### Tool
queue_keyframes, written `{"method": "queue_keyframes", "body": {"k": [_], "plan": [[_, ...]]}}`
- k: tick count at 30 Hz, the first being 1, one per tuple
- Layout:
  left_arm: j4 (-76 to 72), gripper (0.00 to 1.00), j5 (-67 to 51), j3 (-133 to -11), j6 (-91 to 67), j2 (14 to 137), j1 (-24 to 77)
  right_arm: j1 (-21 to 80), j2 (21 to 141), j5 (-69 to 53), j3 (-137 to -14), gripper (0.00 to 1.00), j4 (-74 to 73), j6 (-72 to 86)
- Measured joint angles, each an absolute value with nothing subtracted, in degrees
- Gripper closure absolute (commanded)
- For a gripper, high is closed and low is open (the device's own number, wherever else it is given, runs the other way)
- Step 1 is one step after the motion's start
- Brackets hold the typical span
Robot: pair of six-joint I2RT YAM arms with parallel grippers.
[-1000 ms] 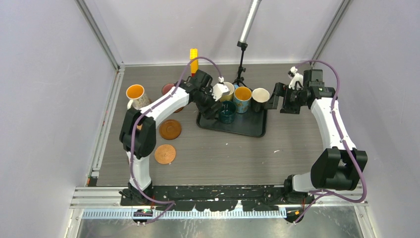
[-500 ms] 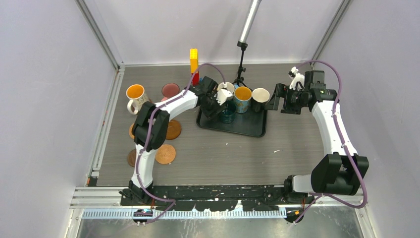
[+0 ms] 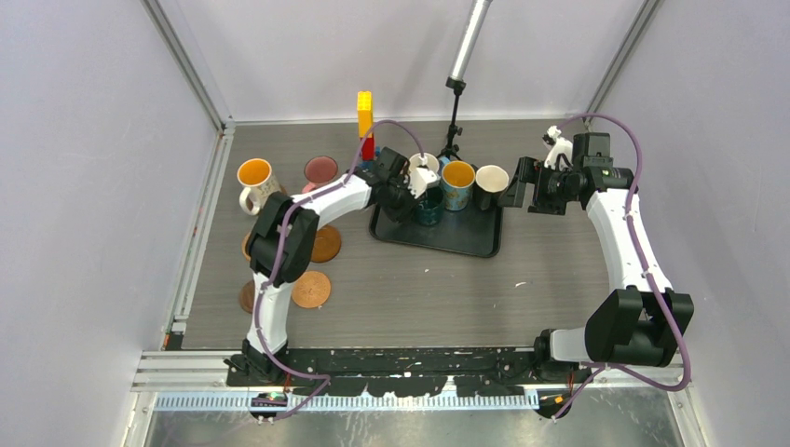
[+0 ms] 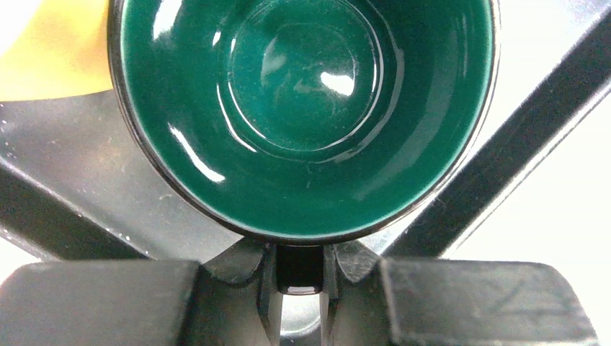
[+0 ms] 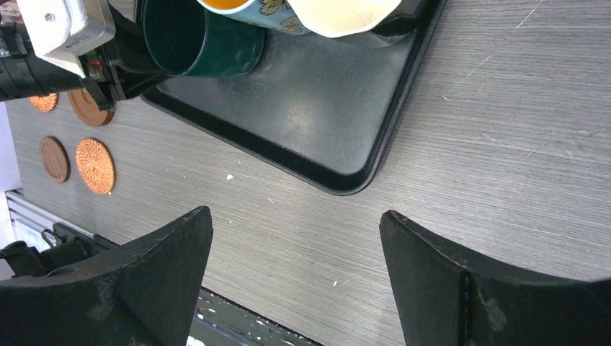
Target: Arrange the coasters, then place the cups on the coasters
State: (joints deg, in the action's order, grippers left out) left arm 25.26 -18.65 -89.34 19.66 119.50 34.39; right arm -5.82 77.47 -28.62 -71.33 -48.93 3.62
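In the left wrist view the dark teal cup (image 4: pixel 302 108) fills the frame, and my left gripper (image 4: pixel 299 268) is shut on its handle. From above, that cup (image 3: pixel 429 207) stands on the black tray (image 3: pixel 466 240) with the left gripper (image 3: pixel 415 191) at its left side. The blue cup (image 3: pixel 456 177), a cream cup (image 3: pixel 490 179) and a white cup (image 3: pixel 424 166) stand along the tray's back. A patterned cup (image 3: pixel 254 175) and a pink cup (image 3: pixel 320 169) stand on the table at left. Coasters (image 3: pixel 325 243) (image 3: pixel 310 289) lie left of the tray. My right gripper (image 5: pixel 295 216) hangs open right of the tray.
A yellow-red toy brick tower (image 3: pixel 365 116) and a lamp stand (image 3: pixel 454 121) stand behind the tray. Two more coasters (image 5: pixel 55 158) (image 5: pixel 43 101) lie near the left arm. White walls enclose the table on three sides.
The left gripper has lowered to the teal cup and closed on its handle. The right arm has stayed still.
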Motion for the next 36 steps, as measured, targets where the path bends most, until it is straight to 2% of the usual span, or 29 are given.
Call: {"method": "queue_keyframes", "body": {"k": [8, 17, 28, 36], "plan": [[24.7, 1.00, -18.6, -82.2, 19.5, 112.8, 34.3, -5.8, 77.5, -28.6, -71.3, 0.10, -48.9, 3.6], [26.5, 1.00, -23.4, -73.1, 20.6, 94.8, 28.5, -5.8, 76.4, -28.6, -70.6, 0.10, -48.9, 3.6], [42.6, 1.00, -33.8, -61.8, 32.5, 73.7, 0.4, -5.8, 76.0, -28.6, -68.2, 0.10, -48.4, 3.7], [54.8, 1.00, -38.5, -59.4, 46.6, 70.7, -20.6, -5.5, 76.0, -29.1, -66.6, 0.10, -47.5, 3.6]]}}
